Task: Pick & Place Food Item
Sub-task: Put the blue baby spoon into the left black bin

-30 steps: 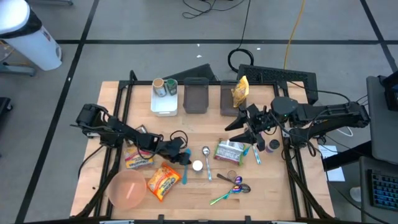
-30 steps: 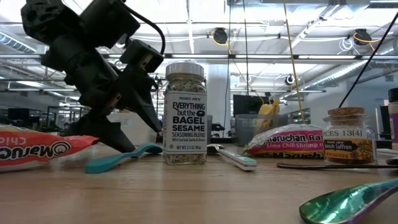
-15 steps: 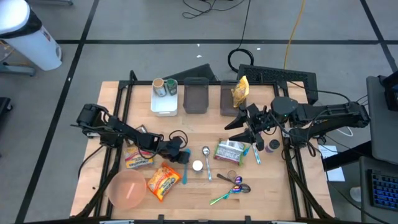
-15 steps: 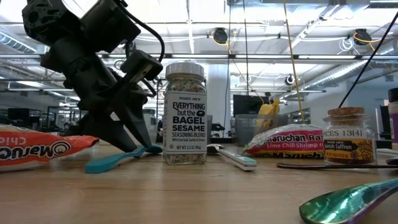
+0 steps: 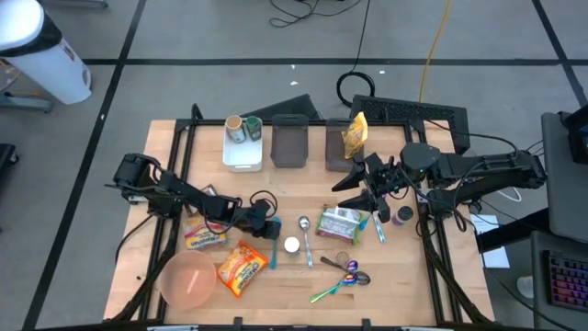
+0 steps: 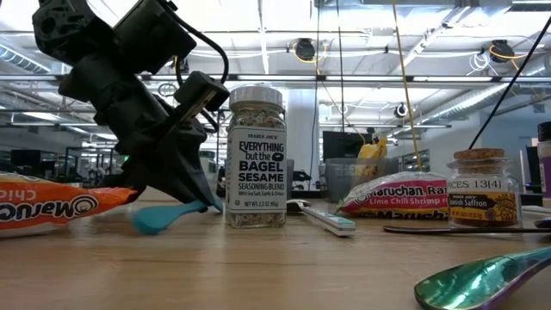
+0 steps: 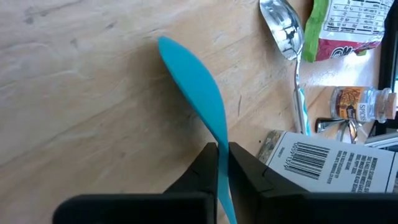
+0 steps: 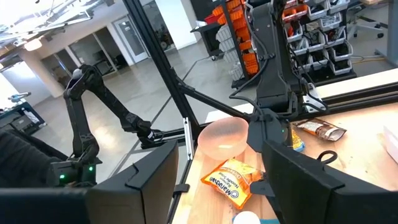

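Observation:
My left gripper (image 5: 267, 226) is low over the table's middle left, shut on a teal spoon (image 7: 194, 84). The spoon's bowl (image 6: 155, 220) is close to the wood beside a bagel-seasoning jar (image 6: 256, 157). An orange ramen packet (image 5: 242, 268), a second packet (image 5: 204, 234) and a green ramen packet (image 5: 340, 223) lie flat on the table. My right gripper (image 8: 217, 180) hangs raised and level over the table's right (image 5: 349, 193), open with nothing between its fingers. My left gripper pinches the teal spoon's thin handle (image 7: 222, 149) between its two fingers (image 7: 205, 163). It comes slanting down from the table's left. The bowl (image 7: 186, 68) sticks out beyond the fingertips, low by the tabletop; I cannot tell whether it touches the wood.
A pink bowl (image 5: 188, 279) sits at the near left. A white tray (image 5: 243, 147) with cans and two dark bins (image 5: 290, 145) stand at the far edge, one bin holding a yellow bag (image 5: 355, 135). A metal spoon (image 5: 306, 234), shiny spoons (image 5: 344, 276) and a saffron jar (image 6: 482, 188) lie around.
My left gripper has shut on the teal spoon's handle while staying where it was. The spoon's bowl end has shifted a little toward the seasoning jar.

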Tool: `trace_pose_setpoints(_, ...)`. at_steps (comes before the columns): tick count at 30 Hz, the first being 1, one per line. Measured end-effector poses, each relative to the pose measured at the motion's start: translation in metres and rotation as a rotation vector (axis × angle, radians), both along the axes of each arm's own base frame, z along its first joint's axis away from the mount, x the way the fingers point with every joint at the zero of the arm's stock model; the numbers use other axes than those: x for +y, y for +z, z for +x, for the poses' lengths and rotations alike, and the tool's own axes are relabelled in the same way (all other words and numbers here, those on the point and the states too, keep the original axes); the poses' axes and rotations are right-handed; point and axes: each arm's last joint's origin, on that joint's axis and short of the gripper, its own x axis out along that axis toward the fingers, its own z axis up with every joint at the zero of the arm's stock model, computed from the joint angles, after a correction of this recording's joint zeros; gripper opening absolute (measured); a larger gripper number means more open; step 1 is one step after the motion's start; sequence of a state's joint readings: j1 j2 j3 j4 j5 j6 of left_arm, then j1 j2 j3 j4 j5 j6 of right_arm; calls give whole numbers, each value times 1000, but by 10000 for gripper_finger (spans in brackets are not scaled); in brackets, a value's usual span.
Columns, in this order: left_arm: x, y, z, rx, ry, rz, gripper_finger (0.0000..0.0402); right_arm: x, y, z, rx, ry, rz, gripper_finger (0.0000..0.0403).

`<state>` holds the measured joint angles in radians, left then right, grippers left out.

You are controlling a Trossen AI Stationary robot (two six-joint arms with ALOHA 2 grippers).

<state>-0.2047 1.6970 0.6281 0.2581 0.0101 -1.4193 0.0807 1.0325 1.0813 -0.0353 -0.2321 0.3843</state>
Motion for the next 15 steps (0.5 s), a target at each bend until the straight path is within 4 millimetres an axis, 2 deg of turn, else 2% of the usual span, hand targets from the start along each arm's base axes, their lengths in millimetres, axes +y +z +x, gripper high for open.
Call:
trace_pose_setpoints(8,3,2,1,-15,-42,-14,24,0,0,0,0,0,0,226)
trace_pose_setpoints(15,7,5,2,-31,-51,-19,14,0,0,0,0,0,-1,226)
